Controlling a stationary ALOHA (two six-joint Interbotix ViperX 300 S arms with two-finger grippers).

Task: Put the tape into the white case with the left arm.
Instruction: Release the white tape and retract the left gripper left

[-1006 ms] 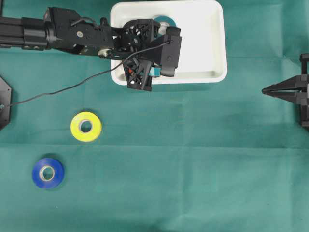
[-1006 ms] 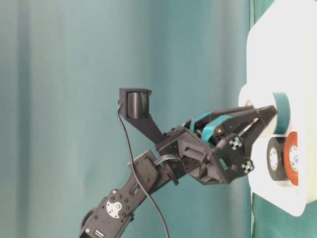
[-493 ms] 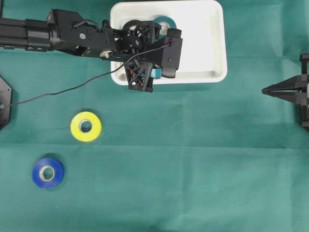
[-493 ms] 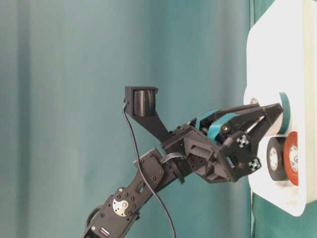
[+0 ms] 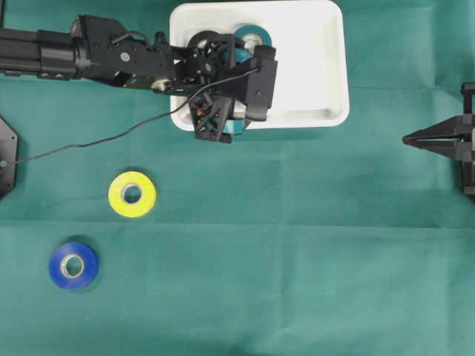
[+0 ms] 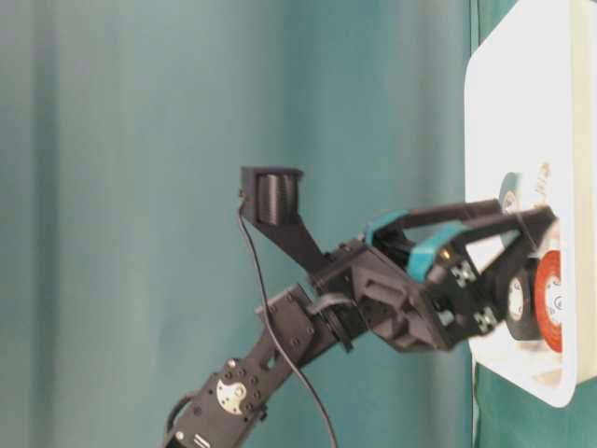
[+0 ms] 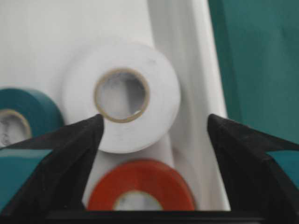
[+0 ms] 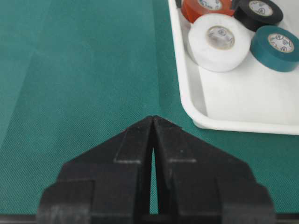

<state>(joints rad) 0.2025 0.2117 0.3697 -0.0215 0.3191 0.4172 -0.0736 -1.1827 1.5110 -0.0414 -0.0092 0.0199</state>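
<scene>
My left gripper point(image 7: 152, 140) is hovering spread wide over the white tape point(image 7: 122, 95) lying in the white case point(image 7: 191, 56). My right gripper point(image 8: 153, 122) is resting pressed together.

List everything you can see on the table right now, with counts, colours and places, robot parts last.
Shallow white rectangular plastic case: one, white, top centre of the overhead view.
White tape roll: one, flat inside the case by its rim.
Orange tape roll: one, in the case beside the white roll.
Black tape roll: one, in the case.
Teal tape roll: one, in the case.
Yellow tape roll: one, on the cloth, left.
Blue tape roll: one, on the cloth, lower left.
Green cloth: one, covers the table.
Left gripper: black with teal bands, jaws open over the white roll.
Right gripper: plain black, jaws shut, over cloth.
</scene>
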